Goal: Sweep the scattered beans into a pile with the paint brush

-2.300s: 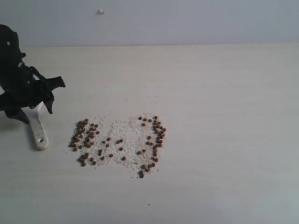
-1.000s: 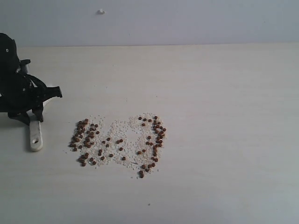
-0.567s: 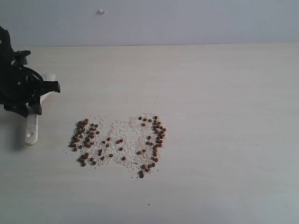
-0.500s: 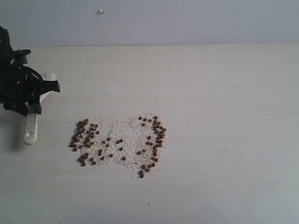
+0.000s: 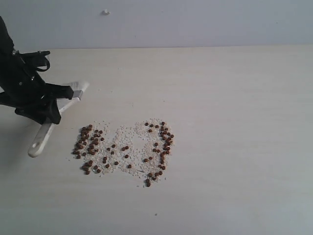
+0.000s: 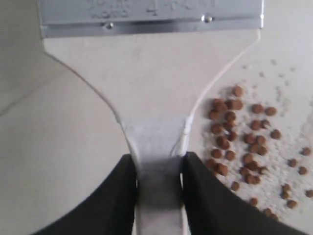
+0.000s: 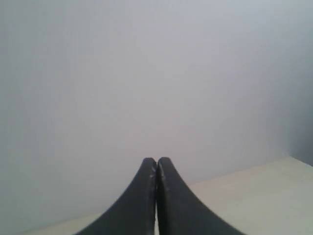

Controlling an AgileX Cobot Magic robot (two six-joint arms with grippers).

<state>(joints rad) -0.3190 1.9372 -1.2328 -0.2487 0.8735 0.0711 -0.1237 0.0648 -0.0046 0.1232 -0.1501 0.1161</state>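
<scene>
As left tool (image 6: pixel 159 169) shifts right, paint brush (image 5: pixel 41 138) slants.

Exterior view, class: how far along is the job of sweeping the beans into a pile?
Done: the left gripper is shut on the paint brush handle. In hand: the brush is held beside the beans, with its bristles clear of them. Left: all the sweeping; the beans lie scattered in loose clusters, ungathered. The right gripper is shut and empty.
</scene>
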